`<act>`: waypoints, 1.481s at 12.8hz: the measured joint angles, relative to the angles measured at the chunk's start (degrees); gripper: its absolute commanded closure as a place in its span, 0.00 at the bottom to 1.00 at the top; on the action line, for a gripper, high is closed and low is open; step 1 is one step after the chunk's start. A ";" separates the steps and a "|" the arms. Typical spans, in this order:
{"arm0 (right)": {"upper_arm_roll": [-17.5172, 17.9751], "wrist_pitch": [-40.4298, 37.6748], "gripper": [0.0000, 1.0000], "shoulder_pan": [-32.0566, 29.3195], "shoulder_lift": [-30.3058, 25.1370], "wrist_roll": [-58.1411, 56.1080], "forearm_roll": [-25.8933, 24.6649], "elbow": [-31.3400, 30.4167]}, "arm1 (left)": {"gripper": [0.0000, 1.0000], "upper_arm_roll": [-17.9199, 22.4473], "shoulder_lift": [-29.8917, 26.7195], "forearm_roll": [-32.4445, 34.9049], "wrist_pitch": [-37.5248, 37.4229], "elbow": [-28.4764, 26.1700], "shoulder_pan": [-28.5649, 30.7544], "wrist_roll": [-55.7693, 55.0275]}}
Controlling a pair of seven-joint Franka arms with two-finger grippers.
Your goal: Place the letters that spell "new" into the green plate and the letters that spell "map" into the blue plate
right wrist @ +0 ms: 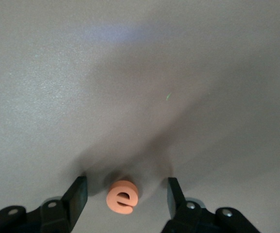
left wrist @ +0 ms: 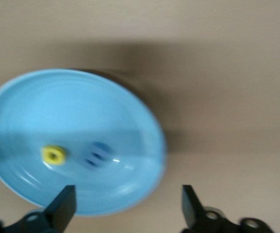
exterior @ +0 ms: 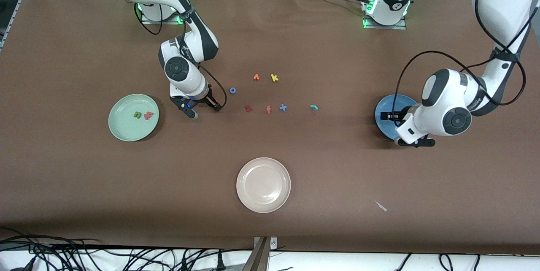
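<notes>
The orange e (right wrist: 122, 196) lies flat on the table between the fingers of my right gripper (right wrist: 126, 199), which is open and low over it with a gap on each side. The green plate (exterior: 126, 129) holds the green n (exterior: 137, 115) and the red w (exterior: 148, 115). My left gripper (left wrist: 128, 206) hangs open and empty over the edge of the blue plate (left wrist: 28, 111). In that plate lie the yellow p (left wrist: 54, 155) and the blue m (left wrist: 97, 155). The teal a (exterior: 313, 107) rests on the table toward the blue plate.
Loose letters lie mid-table: a blue o (exterior: 233, 90), an orange letter (exterior: 256, 77), a yellow k (exterior: 274, 77), a dark red z (exterior: 248, 108), a salmon f (exterior: 268, 109) and a blue x (exterior: 283, 107). A cream plate (exterior: 263, 203) sits nearer the front camera.
</notes>
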 measured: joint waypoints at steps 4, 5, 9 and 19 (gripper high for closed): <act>0.87 0.15 0.37 0.12 0.00 0.01 0.00 -0.03 | 0.05 -5.36 -0.59 -1.90 2.05 -0.05 -2.49 -21.98; 0.88 0.18 0.44 0.11 0.00 0.01 0.00 -0.03 | 0.05 -5.43 -0.11 -1.95 3.95 -0.25 -4.36 -27.72; 0.93 0.59 0.69 0.13 -0.12 0.01 0.00 0.00 | 0.05 -5.33 4.14 -1.95 13.85 -0.99 -13.10 -50.14; 0.32 -4.20 1.00 0.15 -0.57 -2.58 -0.01 2.62 | 0.45 -3.98 11.02 10.95 23.59 -3.52 -19.74 -75.96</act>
